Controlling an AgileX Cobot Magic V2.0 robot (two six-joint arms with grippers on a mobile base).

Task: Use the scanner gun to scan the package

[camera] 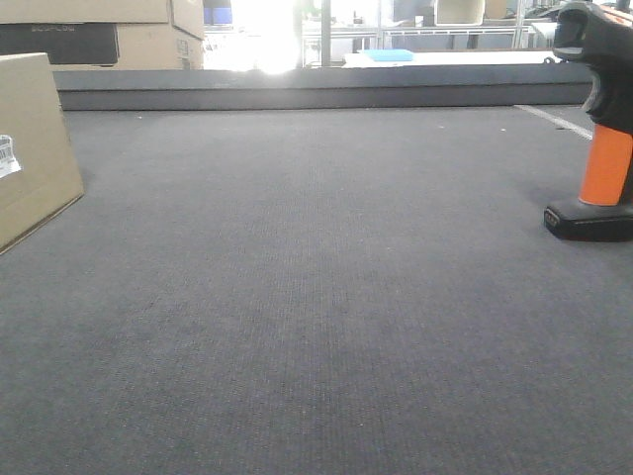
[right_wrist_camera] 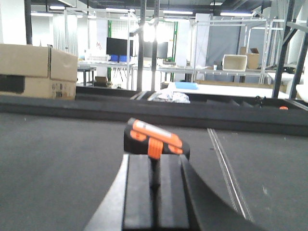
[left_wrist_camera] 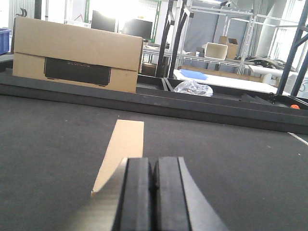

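Left gripper (left_wrist_camera: 153,192) pads pressed together, empty, just behind the plain tan cardboard package (left_wrist_camera: 122,154) on the dark mat. Right gripper (right_wrist_camera: 155,192) likewise closed, short of the black-and-orange scanner gun (right_wrist_camera: 154,138). Probably light, rigid plastic; orange neck (camera: 605,164) the likely hold. Package label (camera: 8,156) cropped, barcode unreadable.

You have a dark grey carpeted desk (camera: 316,297) with a raised dark rail (camera: 316,91) along its far edge. Behind that rail, at your left, sits a big cardboard box (left_wrist_camera: 77,53) with a dark printed panel (left_wrist_camera: 77,72). Further back you see a crumpled clear bag (left_wrist_camera: 192,88), a flat blue sheet (left_wrist_camera: 194,74) on a white table, metal shelving (left_wrist_camera: 231,29) and two dark monitors (left_wrist_camera: 120,25)
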